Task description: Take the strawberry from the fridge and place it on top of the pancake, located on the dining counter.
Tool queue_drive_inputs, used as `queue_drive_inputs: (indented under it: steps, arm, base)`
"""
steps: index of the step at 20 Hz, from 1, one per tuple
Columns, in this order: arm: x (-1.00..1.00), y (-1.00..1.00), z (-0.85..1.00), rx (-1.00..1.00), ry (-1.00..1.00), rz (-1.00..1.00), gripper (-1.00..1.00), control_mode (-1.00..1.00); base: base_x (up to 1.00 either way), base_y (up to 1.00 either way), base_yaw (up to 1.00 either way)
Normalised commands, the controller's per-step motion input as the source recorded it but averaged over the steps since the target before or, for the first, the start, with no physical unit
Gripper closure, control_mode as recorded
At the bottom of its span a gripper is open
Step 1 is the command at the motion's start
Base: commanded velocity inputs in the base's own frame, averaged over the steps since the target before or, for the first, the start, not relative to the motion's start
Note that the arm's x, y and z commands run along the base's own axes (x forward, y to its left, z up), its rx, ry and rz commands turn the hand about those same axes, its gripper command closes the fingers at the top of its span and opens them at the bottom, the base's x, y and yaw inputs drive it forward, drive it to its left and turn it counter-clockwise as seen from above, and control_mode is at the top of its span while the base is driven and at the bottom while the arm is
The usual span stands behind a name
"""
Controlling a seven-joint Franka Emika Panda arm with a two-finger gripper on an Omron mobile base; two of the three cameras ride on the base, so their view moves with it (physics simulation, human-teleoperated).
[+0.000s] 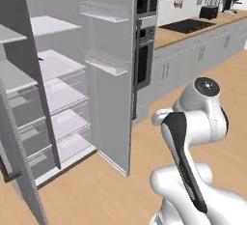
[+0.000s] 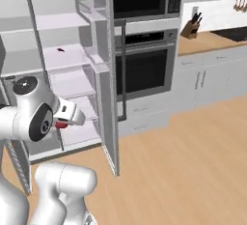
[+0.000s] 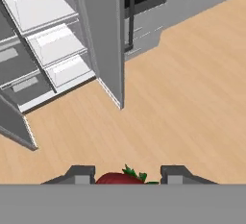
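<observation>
From the left base view, the fridge (image 1: 72, 84) stands open at ten o'clock, shelves bare. From the right base view, something red shows at the hand near eight o'clock. In the hand view, the pincer (image 3: 127, 174) is clamped on the strawberry (image 3: 120, 178) at six o'clock. It looks light, soft and easily bruised; a gentle hold across its widest part seems safest.

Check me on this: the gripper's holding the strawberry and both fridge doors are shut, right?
Not quite. The gripper does hold the strawberry between its fingertips, as the hand view shows. But the fridge is not shut: its doors stand open, with white shelves and clear drawers exposed in the left base view.
</observation>
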Motion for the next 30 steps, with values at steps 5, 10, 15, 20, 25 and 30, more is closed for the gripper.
queue_drive_inputs:
  steps: [5,10,15,20,25,30]
  arm:
    - [0.0,0.0,0.0,0.0,0.0,0.0,1.0,1.0]
    - [0.0,0.0,0.0,0.0,0.0,0.0,1.0,1.0]
    - [0.0,0.0,0.0,0.0,0.0,0.0,1.0,1.0]
    - [0.0,0.0,0.0,0.0,0.0,0.0,1.0,1.0]
    - [0.0,0.0,0.0,0.0,0.0,0.0,1.0,1.0]
    - [0.0,0.0,0.0,0.0,0.0,0.0,1.0,1.0]
  base:
    - [-0.74,-0.02,-0.74]
    - [-0.47,-0.2,-0.71]
    - [-0.02,-0.86,-0.56]
    - [0.01,-1.0,-0.3]
    - [0.18,-1.0,-0.05]
    - [0.34,-1.0,0.0]
